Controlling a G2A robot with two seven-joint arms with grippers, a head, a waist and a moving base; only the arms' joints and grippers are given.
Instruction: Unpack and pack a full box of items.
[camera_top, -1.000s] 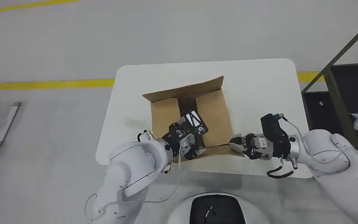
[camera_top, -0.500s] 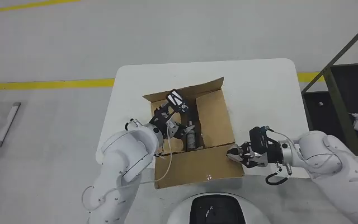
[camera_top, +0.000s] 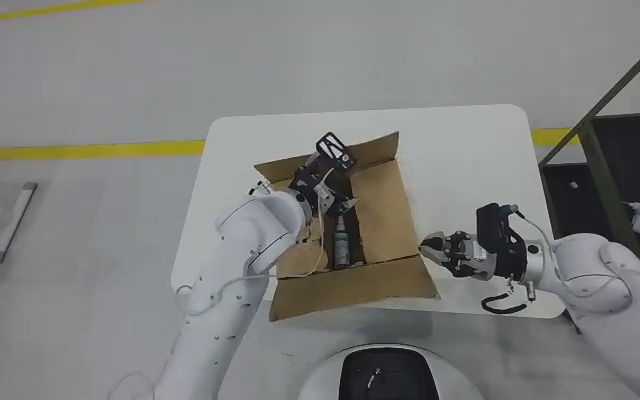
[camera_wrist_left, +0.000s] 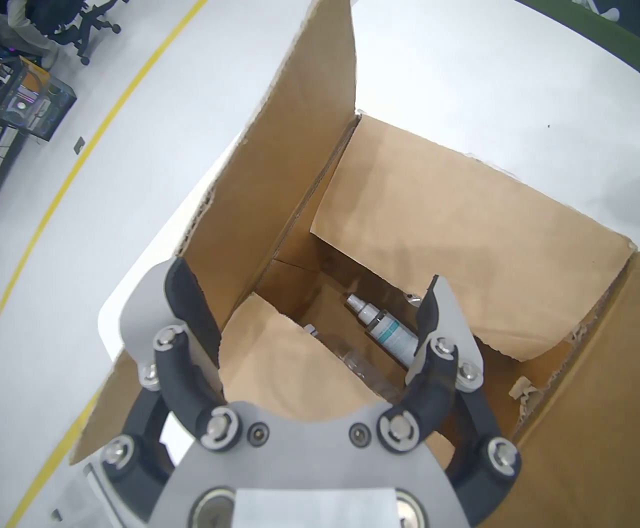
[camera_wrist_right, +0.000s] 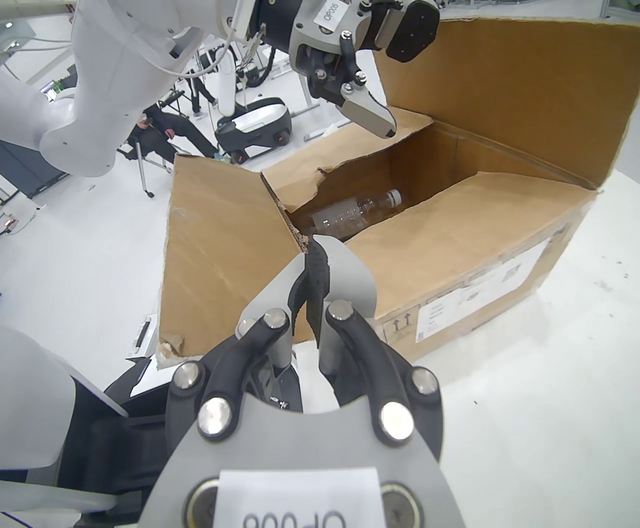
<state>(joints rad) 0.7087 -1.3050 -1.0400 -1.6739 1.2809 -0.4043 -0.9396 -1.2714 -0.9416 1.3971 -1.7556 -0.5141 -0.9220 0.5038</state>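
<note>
My left gripper (camera_top: 330, 170) hangs over the far-left part of the cardboard box (camera_top: 385, 215), with its fingers spread apart and nothing between them. In my left wrist view, the gripper (camera_wrist_left: 306, 290) looks at a slant into the opening. One finger is near the tall far flap (camera_wrist_left: 300, 150), which stands upright, and the other is above the middle of the box.

The box sits near the middle of the white tabletop (camera_top: 470, 150) with its top open. The near flap (camera_top: 350, 285) is folded outward toward me, past the tabletop edge. Two inner flaps tilt down into the opening from the left and right sides.

In the gap between them, a small spray bottle (camera_top: 342, 240) with a white cap lies on its side on the box floor. It shows clearly in my left wrist view (camera_wrist_left: 382, 327). A clear plastic bottle (camera_wrist_right: 357, 212) also lies on its side just beside it, partly under the left inner flap.

From my right wrist view, the box's outer wall carries a white label (camera_wrist_right: 480, 295). My left gripper (camera_wrist_right: 395, 75) is poised above the far edge there.

My right gripper (camera_top: 428, 247) is at the near-right corner of the box, low over the tabletop. Its fingers are pressed together (camera_wrist_right: 315, 250), and the tip is right at the torn corner where the near flap meets the side wall. I cannot tell whether it touches the cardboard.
</note>
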